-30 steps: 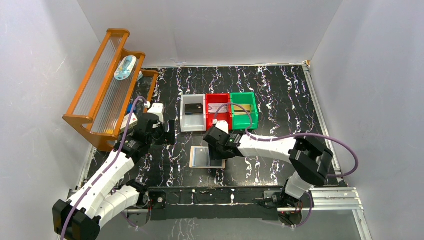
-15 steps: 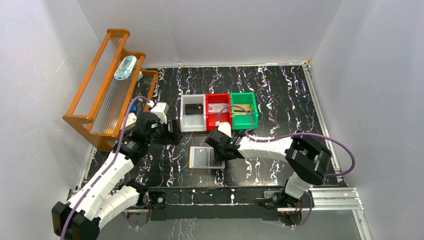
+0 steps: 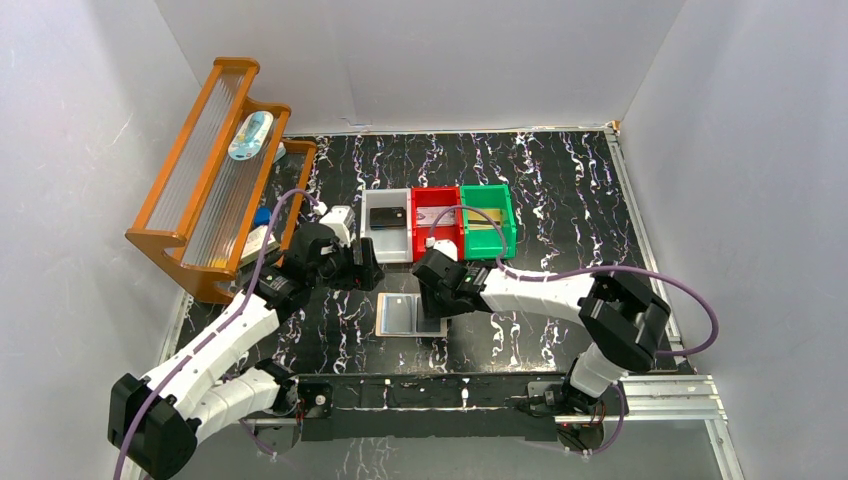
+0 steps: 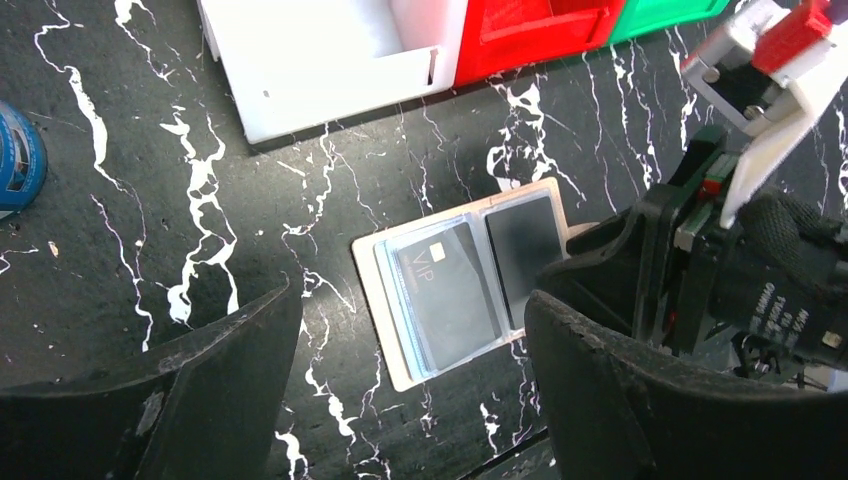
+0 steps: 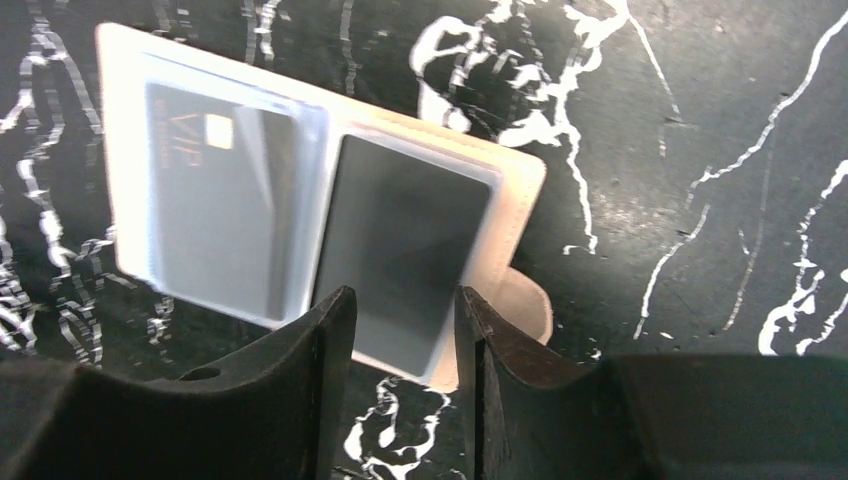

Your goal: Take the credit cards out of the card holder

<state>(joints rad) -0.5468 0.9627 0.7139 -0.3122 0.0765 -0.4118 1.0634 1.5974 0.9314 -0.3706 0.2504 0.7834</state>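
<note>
The tan card holder (image 3: 400, 316) lies open on the black marbled table. In the left wrist view (image 4: 375, 260) its pale glossy pockets hold a dark VIP card (image 4: 445, 295) on the left and a second dark card (image 4: 522, 255) on the right. My left gripper (image 4: 415, 300) is open wide and empty, behind and left of the holder. My right gripper (image 5: 400, 300) hangs low over the holder's right pocket (image 5: 400, 230), its jaws a narrow gap apart and gripping nothing. The strap tab (image 5: 527, 300) sticks out beside the right finger.
A grey bin (image 3: 378, 250) with a dark card (image 3: 386, 216), a red bin (image 3: 436, 222) and a green bin (image 3: 487, 245) stand in a row just behind the holder. A wooden rack (image 3: 215, 170) stands at the left. A blue tape roll (image 4: 15, 165) lies near it.
My left arm has swung right, from beside the rack to behind and left of the holder. My right gripper stays over the holder's right half. The holder has slid slightly left.
</note>
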